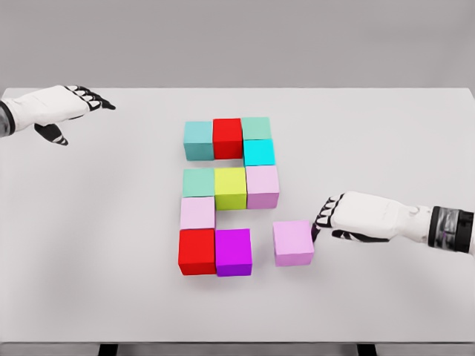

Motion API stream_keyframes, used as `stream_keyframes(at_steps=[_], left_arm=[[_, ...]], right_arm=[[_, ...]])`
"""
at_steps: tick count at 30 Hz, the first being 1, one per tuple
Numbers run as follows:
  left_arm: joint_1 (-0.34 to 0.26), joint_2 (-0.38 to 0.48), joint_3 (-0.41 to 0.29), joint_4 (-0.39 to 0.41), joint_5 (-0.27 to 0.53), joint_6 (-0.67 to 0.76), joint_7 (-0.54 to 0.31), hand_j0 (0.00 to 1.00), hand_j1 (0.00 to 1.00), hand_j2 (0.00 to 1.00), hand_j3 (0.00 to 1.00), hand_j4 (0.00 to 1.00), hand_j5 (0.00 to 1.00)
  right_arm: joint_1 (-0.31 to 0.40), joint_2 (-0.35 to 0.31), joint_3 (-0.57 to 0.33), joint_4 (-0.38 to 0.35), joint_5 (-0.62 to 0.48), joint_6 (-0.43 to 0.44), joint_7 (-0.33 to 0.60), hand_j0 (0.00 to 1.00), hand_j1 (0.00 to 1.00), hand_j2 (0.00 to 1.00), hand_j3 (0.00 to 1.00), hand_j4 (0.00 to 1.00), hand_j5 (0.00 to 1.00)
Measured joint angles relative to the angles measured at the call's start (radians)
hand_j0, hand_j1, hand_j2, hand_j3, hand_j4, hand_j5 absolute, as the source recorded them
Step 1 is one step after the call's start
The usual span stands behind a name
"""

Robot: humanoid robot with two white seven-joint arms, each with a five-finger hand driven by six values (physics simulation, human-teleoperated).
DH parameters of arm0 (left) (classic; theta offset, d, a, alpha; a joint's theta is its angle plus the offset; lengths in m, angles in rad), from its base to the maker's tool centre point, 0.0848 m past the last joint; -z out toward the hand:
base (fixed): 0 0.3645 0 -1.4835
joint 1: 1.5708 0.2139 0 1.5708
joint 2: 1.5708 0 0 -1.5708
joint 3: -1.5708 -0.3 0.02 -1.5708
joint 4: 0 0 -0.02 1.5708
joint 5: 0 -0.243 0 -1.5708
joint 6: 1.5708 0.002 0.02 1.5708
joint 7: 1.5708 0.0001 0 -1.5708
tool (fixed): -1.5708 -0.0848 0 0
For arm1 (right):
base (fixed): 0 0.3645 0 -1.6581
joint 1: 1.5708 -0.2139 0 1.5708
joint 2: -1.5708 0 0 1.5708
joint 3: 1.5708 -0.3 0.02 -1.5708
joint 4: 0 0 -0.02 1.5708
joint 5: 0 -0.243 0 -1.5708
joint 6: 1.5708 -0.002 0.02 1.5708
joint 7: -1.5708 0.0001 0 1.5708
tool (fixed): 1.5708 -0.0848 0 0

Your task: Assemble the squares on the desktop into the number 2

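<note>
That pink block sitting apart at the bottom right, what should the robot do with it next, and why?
Probably push the pink block leftward with the right hand, whose fingertips sit at its right side, until it meets the purple block. A gap there leaves the 2's bottom row unfinished.

Coloured squares nearly form 2; pink square apart.
</note>
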Motion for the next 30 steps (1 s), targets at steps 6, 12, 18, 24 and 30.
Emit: stream_keyframes(at_steps=[6, 12, 18, 24, 30], left_arm=[[0.0, 0.0, 0.001, -0.004, 0.001, 0.0, 0.0, 1.0, 1.0, 1.0, 1.0, 1.0, 1.0], [0.002, 0.0, 0.001, -0.005, 0.001, 0.0, 0.0, 1.0, 1.0, 1.0, 1.0, 1.0, 1.0], [0.0, 0.001, 0.002, -0.007, 0.001, 0.0, 0.001, 1.0, 1.0, 1.0, 1.0, 1.0, 1.0], [0.002, 0.0, 0.001, -0.02, 0.002, 0.0, 0.001, 1.0, 1.0, 1.0, 1.0, 1.0, 1.0], [0.003, 0.0, 0.001, -0.021, 0.002, 0.0, 0.001, 1.0, 1.0, 1.0, 1.0, 1.0, 1.0]], right_arm=[[-0.003, 0.009, 0.0, 0.001, 0.015, 0.0, 0.0, 0.56, 0.56, 0.56, 0.56, 0.56, 0.56], [-0.011, 0.034, 0.0, 0.0, 0.027, 0.006, -0.001, 0.56, 0.56, 0.56, 0.56, 0.56, 0.56], [-0.011, 0.041, 0.001, -0.001, 0.026, 0.008, -0.001, 0.56, 0.56, 0.56, 0.56, 0.56, 0.56], [-0.012, 0.055, 0.002, -0.001, 0.031, 0.012, -0.002, 0.56, 0.56, 0.56, 0.56, 0.56, 0.56], [-0.012, 0.059, 0.002, -0.001, 0.03, 0.013, -0.002, 0.56, 0.56, 0.56, 0.56, 0.56, 0.56]])
